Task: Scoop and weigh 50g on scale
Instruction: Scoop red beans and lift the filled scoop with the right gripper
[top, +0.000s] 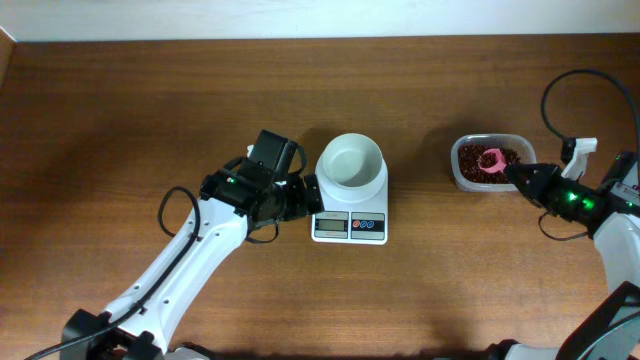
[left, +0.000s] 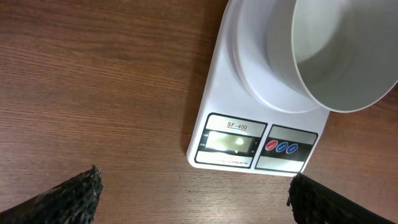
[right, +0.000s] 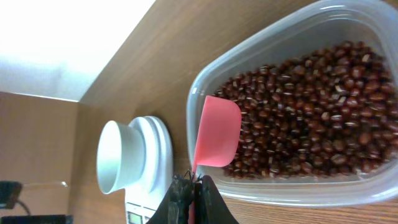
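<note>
open worktop (top: 120, 110) lies wide at left and between the one scale (top: 349, 225) and the one clear tub (right: 298, 190) near the right edge; the beans (right: 311, 106), small and dark red-brown, heap in the tub; left gripper (top: 303, 196) jaws gape beside the scale, holding nothing; right gripper (right: 189, 186) jaws pinch the one pink spoon (right: 217, 132) over the beans.

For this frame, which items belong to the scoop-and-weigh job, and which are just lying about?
Belongs to the job:
- scale with white bowl on it
- beans in the clear tub
- pink scoop, gripped by the shut right gripper
- open left gripper beside the scale

Just lying about:
- nothing
</note>
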